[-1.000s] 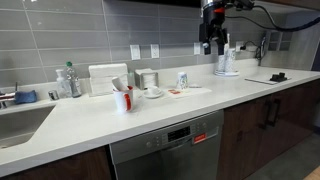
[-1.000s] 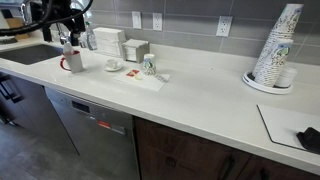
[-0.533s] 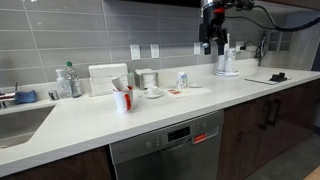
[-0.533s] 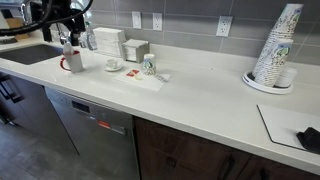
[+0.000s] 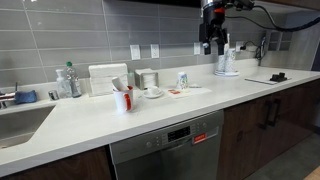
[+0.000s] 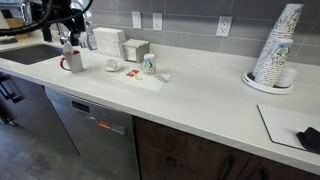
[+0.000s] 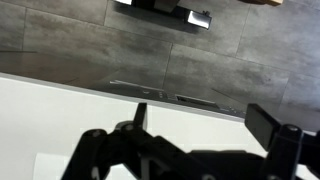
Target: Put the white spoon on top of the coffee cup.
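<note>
The coffee cup (image 5: 182,80) is small, pale and upright with a bluish mark, and stands on the white counter; it also shows in an exterior view (image 6: 149,66). A white spoon (image 6: 161,75) seems to lie on the counter right beside it, small and hard to make out. My gripper (image 5: 211,38) hangs high above the counter, well away from the cup and the spoon, and also shows in an exterior view (image 6: 67,36). In the wrist view my gripper (image 7: 200,122) has its dark fingers spread apart with nothing between them. That view looks down past the counter edge at the grey tiled floor and shows neither cup nor spoon.
A red-and-white mug (image 5: 123,99) holding utensils stands left of the cup. A saucer (image 5: 152,93), white boxes (image 5: 107,78) and bottles (image 5: 67,82) stand near the wall. A stack of paper cups (image 6: 275,48) stands on a plate. A sink (image 5: 15,120) lies at the far left.
</note>
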{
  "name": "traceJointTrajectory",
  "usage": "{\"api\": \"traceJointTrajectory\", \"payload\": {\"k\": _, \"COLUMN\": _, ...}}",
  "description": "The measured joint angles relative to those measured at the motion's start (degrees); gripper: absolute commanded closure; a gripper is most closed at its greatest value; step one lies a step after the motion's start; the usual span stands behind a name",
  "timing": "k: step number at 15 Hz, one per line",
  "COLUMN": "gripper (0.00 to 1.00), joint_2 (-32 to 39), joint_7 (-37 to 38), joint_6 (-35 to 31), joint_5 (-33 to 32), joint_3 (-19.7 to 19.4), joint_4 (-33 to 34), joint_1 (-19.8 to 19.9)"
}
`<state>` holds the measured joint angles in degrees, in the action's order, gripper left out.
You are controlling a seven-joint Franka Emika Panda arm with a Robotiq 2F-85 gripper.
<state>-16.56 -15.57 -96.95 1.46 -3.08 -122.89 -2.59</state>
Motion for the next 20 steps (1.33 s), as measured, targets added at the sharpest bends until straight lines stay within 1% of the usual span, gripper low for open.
{"api": "traceJointTrajectory", "payload": {"k": 16, "gripper": 0.0, "joint_2": 0.02, "joint_7": 0.09, "joint_6": 0.0, "joint_5": -0.1, "joint_3": 0.07, "joint_4": 0.01, "joint_1": 0.03}}
{"api": "traceJointTrajectory", "payload": {"k": 20, "gripper": 0.0, "joint_2": 1.78, "joint_7": -1.51, "joint_6": -1.08, "joint_5": -3.6, "joint_3": 1.51, "joint_4": 1.58, "joint_1": 0.02}}
